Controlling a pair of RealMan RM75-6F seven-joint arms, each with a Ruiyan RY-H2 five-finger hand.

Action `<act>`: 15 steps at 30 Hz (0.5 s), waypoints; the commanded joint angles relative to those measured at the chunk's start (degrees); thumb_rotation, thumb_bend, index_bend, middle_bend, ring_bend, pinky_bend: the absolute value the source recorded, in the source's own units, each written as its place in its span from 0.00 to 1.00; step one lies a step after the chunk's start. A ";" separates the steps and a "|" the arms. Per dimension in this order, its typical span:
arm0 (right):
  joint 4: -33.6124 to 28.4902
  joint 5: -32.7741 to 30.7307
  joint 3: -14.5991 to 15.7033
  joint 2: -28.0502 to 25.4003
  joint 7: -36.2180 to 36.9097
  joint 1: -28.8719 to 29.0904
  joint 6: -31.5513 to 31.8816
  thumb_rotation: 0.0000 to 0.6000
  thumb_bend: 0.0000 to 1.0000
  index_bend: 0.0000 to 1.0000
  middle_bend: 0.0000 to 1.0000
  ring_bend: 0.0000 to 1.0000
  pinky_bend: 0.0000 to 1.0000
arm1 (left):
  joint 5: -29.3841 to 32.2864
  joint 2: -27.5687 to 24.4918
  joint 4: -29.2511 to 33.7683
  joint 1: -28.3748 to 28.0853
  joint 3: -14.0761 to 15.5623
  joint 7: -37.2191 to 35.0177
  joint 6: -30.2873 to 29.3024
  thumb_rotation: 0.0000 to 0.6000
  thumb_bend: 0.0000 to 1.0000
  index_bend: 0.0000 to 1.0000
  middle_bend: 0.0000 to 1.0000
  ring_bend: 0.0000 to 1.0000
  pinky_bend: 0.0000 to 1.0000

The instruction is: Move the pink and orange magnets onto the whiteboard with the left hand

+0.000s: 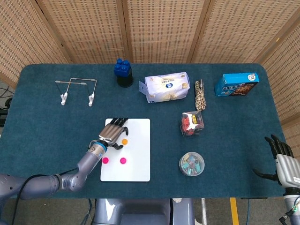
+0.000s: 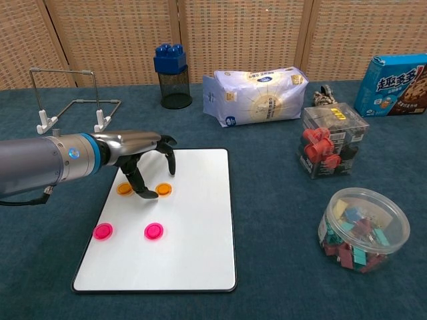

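On the teal table, the whiteboard (image 2: 193, 220) carries two pink magnets (image 2: 154, 231) and two orange magnets (image 2: 163, 189). Judged small, light, stiff discs, they want pinching at the rim. Left hand (image 2: 143, 160) hovers, fingers curled apart, holding nothing. Only the head view shows the right hand (image 1: 282, 161), fingers spread, idle.

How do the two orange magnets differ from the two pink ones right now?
The orange magnets lie beside the left hand on the whiteboard's far half; the pink magnets lie nearer, away from it. One pink magnet sits at the board's left edge. All four are flat discs on the board.
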State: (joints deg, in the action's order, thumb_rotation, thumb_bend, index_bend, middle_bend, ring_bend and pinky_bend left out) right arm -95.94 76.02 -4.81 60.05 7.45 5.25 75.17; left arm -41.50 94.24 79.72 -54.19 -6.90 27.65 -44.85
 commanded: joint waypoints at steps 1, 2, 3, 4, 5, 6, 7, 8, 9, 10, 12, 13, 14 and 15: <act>0.02 0.03 0.01 0.02 -0.03 -0.02 0.04 1.00 0.18 0.00 0.00 0.00 0.00 | -0.36 -0.46 0.60 0.14 -0.23 -0.97 0.15 1.00 0.26 0.32 0.00 0.00 0.00; 0.01 0.05 0.01 0.03 -0.04 -0.02 0.06 1.00 0.18 0.00 0.00 0.00 0.00 | -0.81 -0.76 0.96 0.27 -0.37 -1.44 0.04 1.00 0.26 0.31 0.00 0.00 0.00; 0.04 0.07 0.01 0.04 -0.07 -0.03 0.08 1.00 0.18 0.00 0.00 0.00 0.00 | -1.64 -1.31 1.67 0.53 -0.54 -2.16 -0.24 1.00 0.26 0.31 0.00 0.00 0.00; 0.07 0.09 0.01 0.05 -0.09 -0.02 0.10 1.00 0.18 0.00 0.00 0.00 0.00 | -2.42 -1.90 2.44 0.81 -0.69 -2.79 -0.55 1.00 0.26 0.30 0.00 0.00 0.00; 0.08 0.13 0.02 0.06 -0.10 -0.03 0.13 1.00 0.18 0.00 0.00 0.00 0.00 | -3.43 -2.66 3.39 1.18 -0.82 -3.44 -1.06 1.00 0.26 0.30 0.00 0.00 0.00; 0.11 0.17 0.01 0.08 -0.11 -0.03 0.17 1.00 0.18 0.00 0.00 0.00 0.00 | -4.61 -3.45 4.37 1.62 -0.81 -4.00 -1.68 1.00 0.25 0.29 0.00 0.00 0.00; 0.18 0.25 0.01 0.11 -0.12 -0.02 0.22 1.00 0.18 0.00 0.00 0.00 0.00 | -5.91 -4.32 5.32 2.10 -0.77 -4.46 -2.51 1.00 0.25 0.27 0.00 0.00 0.00; 0.28 0.40 0.02 0.14 -0.13 -0.03 0.34 1.00 0.18 0.00 0.00 0.00 0.00 | -8.04 -5.77 6.95 3.00 -0.50 -4.92 -4.14 1.00 0.24 0.25 0.00 0.00 0.00; 0.40 0.58 0.02 0.20 -0.14 -0.03 0.47 1.00 0.18 0.00 0.00 0.00 0.00 | -10.09 -7.31 8.64 4.08 -0.08 -5.15 -6.18 1.00 0.22 0.21 0.00 0.00 0.00; 0.53 0.77 0.03 0.29 -0.09 -0.06 0.64 1.00 0.18 0.00 0.00 0.00 0.00 | -12.20 -8.89 10.42 5.37 0.52 -5.60 -8.20 1.00 0.19 0.17 0.00 0.00 0.00; 0.81 1.30 0.06 0.49 0.01 -0.15 1.13 1.00 0.18 0.00 0.00 0.00 0.00 | -16.36 -12.42 13.77 8.74 2.30 -5.96 -13.56 1.00 0.12 0.10 0.00 0.00 0.00; 0.95 1.54 0.06 0.60 0.06 -0.20 1.39 1.00 0.18 0.00 0.00 0.00 0.00 | -17.98 -13.74 14.86 10.19 3.15 -6.12 -15.70 1.00 0.09 0.05 0.00 0.00 0.00; 1.13 1.80 0.04 0.75 0.09 -0.25 1.70 1.00 0.18 0.00 0.00 0.00 0.00 | -19.64 -15.09 15.87 11.89 4.11 -6.42 -18.09 1.00 0.07 0.03 0.00 0.00 0.00; 1.38 2.14 0.03 0.96 0.08 -0.32 2.13 1.00 0.18 0.00 0.00 0.00 0.00 | -21.68 -16.67 16.91 14.19 5.32 -7.21 -21.12 1.00 0.05 0.01 0.00 0.00 0.00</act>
State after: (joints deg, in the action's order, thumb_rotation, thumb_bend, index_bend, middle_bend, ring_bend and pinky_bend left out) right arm -94.80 77.86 -4.78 60.80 7.50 5.01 76.97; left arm -57.06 82.78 92.10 -45.81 -4.83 22.12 -58.48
